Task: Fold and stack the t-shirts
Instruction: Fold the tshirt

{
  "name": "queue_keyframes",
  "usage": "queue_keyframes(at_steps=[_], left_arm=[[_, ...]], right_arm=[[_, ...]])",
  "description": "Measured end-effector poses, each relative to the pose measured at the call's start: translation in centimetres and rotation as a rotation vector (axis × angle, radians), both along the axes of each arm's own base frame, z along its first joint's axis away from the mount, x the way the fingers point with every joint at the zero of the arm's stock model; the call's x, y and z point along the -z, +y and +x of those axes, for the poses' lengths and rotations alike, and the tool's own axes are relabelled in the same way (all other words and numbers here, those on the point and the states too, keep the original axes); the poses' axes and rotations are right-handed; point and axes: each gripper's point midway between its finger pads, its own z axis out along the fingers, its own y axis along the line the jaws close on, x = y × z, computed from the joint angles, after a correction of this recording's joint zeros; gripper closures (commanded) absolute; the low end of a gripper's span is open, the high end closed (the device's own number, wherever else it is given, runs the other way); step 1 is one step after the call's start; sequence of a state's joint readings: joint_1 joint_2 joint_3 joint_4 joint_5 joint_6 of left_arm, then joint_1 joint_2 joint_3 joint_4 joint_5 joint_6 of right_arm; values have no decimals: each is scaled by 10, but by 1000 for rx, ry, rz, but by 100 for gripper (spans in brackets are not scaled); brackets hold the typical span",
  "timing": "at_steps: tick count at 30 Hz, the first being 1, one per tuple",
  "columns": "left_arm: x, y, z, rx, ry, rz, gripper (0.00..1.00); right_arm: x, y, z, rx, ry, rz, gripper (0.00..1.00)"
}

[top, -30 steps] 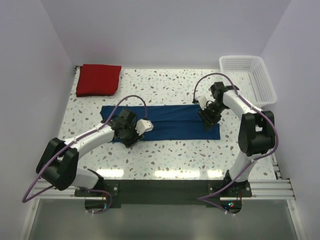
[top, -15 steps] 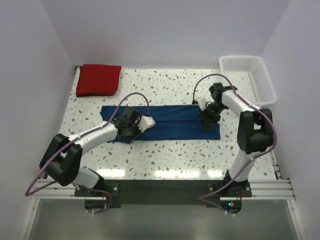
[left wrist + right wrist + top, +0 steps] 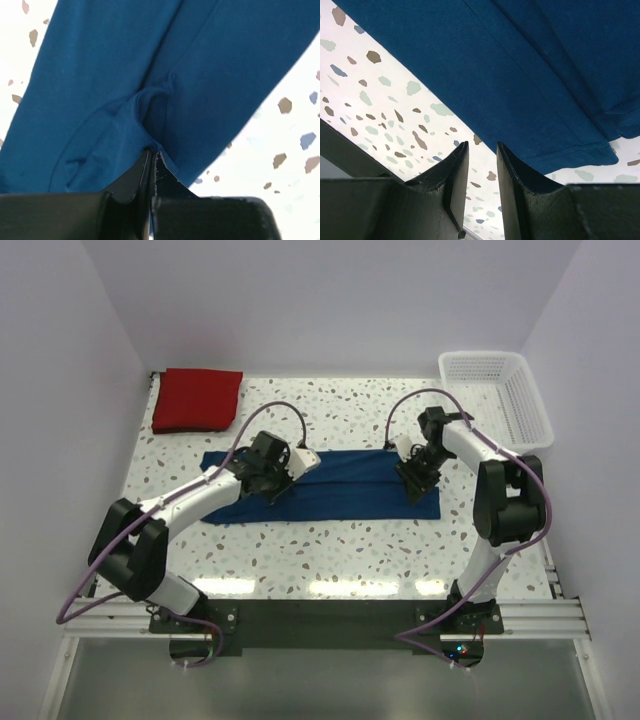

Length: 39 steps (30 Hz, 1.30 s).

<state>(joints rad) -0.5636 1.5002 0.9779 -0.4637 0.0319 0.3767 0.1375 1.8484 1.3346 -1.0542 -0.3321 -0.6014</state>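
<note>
Your left tool (image 3: 151, 154) is clenched on a pinched-up ridge of the navy t-shirt (image 3: 350, 490), which lies as a long flat band across the middle of the worktop (image 3: 330, 545). Your right tool (image 3: 482, 150) hangs over that shirt's right end, jaws slightly apart, with only speckled worktop showing between them. The red t-shirt (image 3: 198, 400) sits folded in the far left corner, well apart. The white basket (image 3: 525, 415) stands in the far right corner, near your right arm.
</note>
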Motion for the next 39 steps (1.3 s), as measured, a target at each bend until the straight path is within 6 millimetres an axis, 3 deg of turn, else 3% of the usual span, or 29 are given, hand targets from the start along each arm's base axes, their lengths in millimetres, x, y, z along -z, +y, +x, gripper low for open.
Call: queue_keyframes(at_steps=[16, 20, 25, 28, 34, 37, 39], left_arm=[[14, -20, 49, -30, -53, 17, 99], [20, -23, 53, -28, -51, 19, 77], [18, -31, 54, -27, -12, -58, 65], [6, -20, 55, -62, 21, -130, 60], [-39, 32, 61, -179, -14, -207, 64], [-39, 40, 52, -194, -4, -203, 67], [-25, 45, 41, -204, 37, -183, 70]], right_arm=[[4, 0, -1, -1, 12, -2, 67], [4, 0, -1, -2, 13, -1, 67], [4, 0, 0, -2, 15, 1, 66], [-1, 2, 6, -2, 1, 8, 66], [-11, 11, 28, -4, -44, 33, 66], [-13, 18, 45, -5, -76, 39, 66], [-13, 25, 56, -10, -97, 41, 66]])
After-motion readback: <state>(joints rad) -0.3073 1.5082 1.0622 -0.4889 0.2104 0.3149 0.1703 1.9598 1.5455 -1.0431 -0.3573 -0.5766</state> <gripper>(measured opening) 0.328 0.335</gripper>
